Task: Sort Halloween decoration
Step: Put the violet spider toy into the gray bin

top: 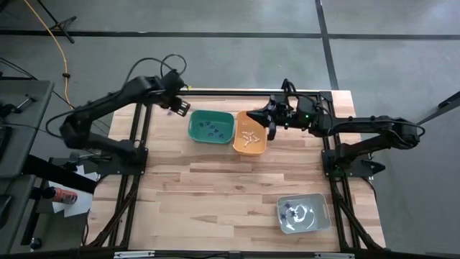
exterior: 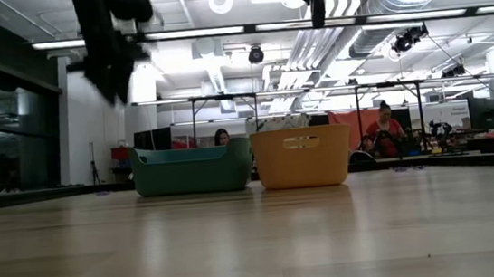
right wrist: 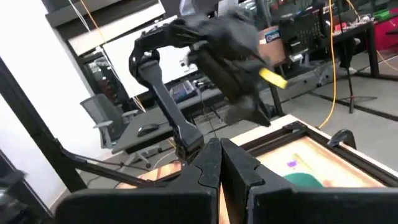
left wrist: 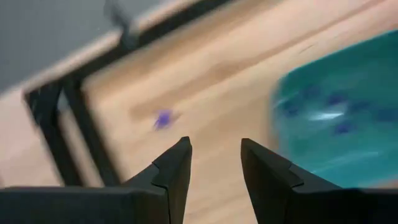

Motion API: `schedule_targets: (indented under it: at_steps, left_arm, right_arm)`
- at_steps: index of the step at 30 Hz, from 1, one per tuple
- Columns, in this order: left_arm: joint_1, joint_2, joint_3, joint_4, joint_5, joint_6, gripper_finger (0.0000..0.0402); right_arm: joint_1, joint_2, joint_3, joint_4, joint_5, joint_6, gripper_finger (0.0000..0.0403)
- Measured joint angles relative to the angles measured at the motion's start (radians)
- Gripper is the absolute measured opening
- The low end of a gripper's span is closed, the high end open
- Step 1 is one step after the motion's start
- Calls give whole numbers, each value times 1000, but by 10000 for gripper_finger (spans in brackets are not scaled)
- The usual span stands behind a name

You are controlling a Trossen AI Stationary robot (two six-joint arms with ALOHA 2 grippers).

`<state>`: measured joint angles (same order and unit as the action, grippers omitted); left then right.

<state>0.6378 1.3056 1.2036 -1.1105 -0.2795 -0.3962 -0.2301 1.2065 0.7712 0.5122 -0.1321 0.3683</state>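
left gripper (top: 179, 108) hovers open beside green bin (top: 210, 126); right gripper (top: 272, 132) closed.

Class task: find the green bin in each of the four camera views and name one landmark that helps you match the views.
High view: green bin at the table's far middle, touching the orange bin on its right.
Low view: green bin left of centre, orange bin beside it.
Left wrist view: green bin at the right edge, blurred.
Right wrist view: only a green sliver by the fingers.
Shared landmark: a loose purple trinket on the table beside the bin.
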Motion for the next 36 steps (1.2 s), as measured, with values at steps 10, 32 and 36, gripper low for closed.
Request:
schedule_targets:
  at_steps: [10,32,36]
  left_arm:
    - [231,160,-233,157,74,-70,131]
    - [321,383,-264,324,55,-91,131]
    - [302,383,-275,375,70,-101,131]
  right_arm:
    - [23,25,0,2,-72,37,0]
    - [30,74,0,1,-86,88,0]
    - [30,74,0,1,-86,83,0]
